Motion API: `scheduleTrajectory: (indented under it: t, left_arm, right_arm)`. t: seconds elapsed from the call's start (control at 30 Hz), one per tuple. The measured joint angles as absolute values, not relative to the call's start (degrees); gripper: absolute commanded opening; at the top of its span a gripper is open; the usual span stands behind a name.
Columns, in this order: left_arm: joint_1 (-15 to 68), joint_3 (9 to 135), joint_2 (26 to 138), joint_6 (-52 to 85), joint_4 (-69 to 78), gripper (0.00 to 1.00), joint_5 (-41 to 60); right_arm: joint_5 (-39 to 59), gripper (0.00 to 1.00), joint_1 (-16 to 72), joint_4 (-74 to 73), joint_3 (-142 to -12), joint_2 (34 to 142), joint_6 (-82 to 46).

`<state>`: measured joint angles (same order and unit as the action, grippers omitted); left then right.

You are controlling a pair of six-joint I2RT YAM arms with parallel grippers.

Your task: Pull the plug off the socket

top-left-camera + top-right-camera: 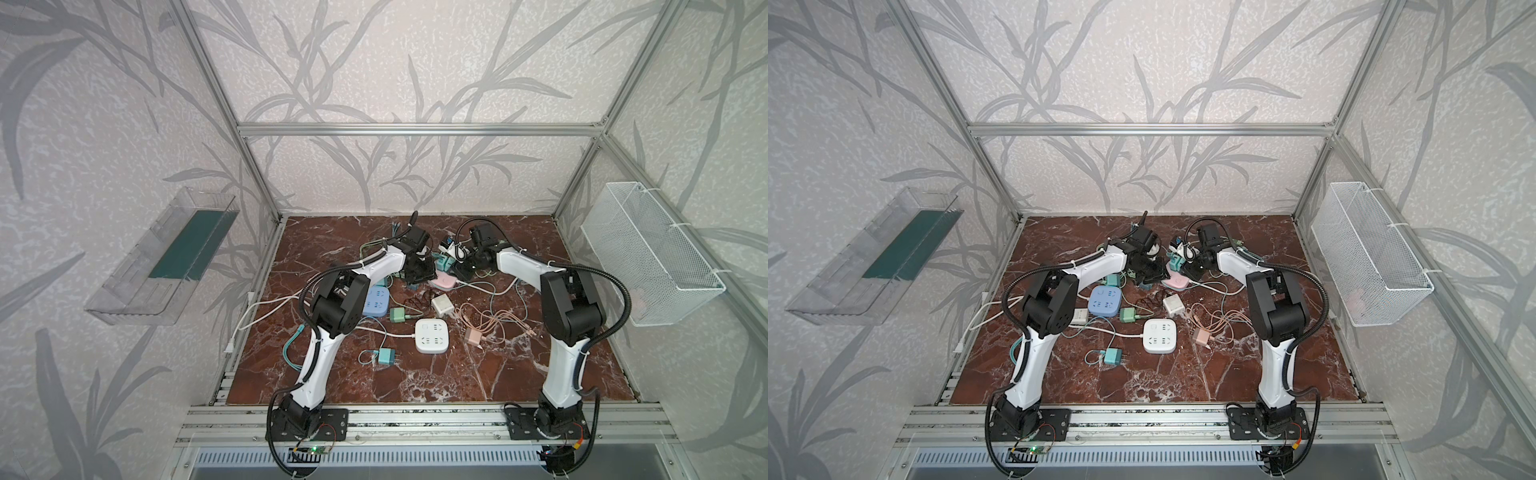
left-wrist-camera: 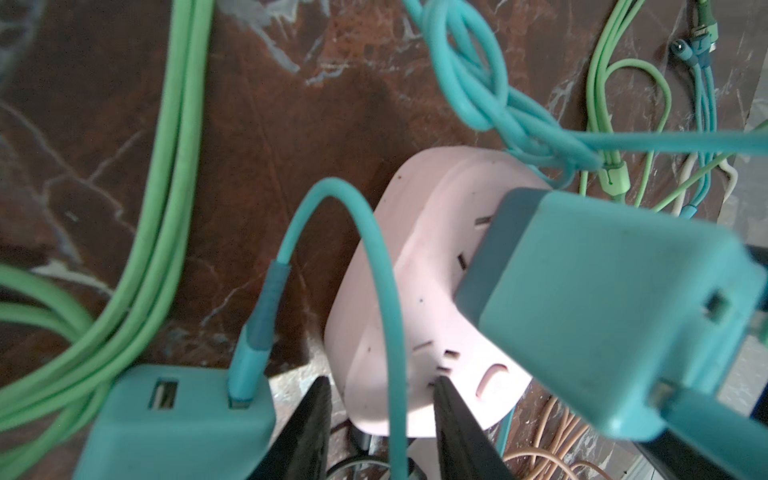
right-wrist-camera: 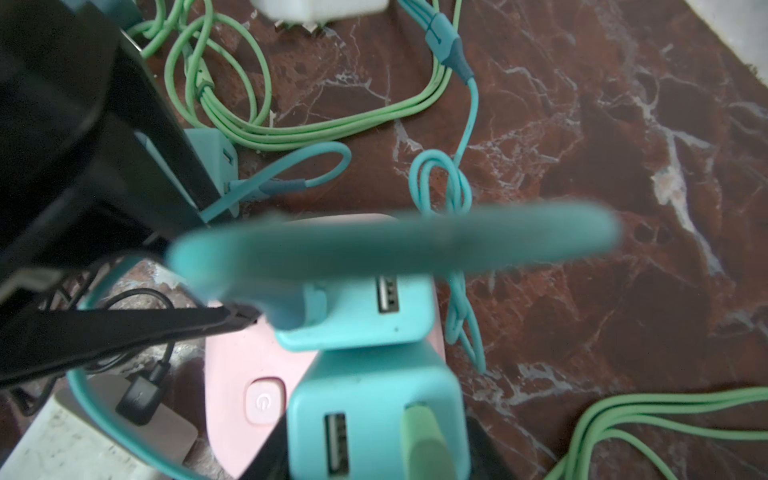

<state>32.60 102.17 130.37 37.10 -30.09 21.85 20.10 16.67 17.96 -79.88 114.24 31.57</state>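
The pink socket (image 3: 232, 374) lies at the back middle of the marble table (image 1: 457, 374), seen also in a top view (image 1: 444, 284). Two teal plugs stand on it. My right gripper (image 3: 374, 451) is shut on the nearer teal plug (image 3: 365, 390), which carries a green cable (image 3: 422, 440); its prongs are hidden. The other teal plug (image 2: 602, 307) sits in the socket's face with a teal cable. My left gripper (image 2: 380, 380) straddles the socket's (image 2: 419, 257) end, its fingers (image 2: 453, 415) part open.
A blue socket (image 1: 376, 302), a white socket (image 1: 432, 336), loose chargers (image 1: 442, 305) and tangled green (image 2: 174, 174), teal and peach cables crowd the table's middle. A wire basket (image 1: 648, 257) hangs on the right wall and a clear tray (image 1: 158, 257) on the left.
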Motion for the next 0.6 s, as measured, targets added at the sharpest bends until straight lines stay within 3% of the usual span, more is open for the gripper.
scheduleTrajectory:
  t: [0.6]
  left_arm:
    - [32.4,104.1,131.9,37.7,-30.0,0.41,22.9]
  right_arm:
    - [12.0,0.23,19.3,14.8,-78.0,113.6,35.5]
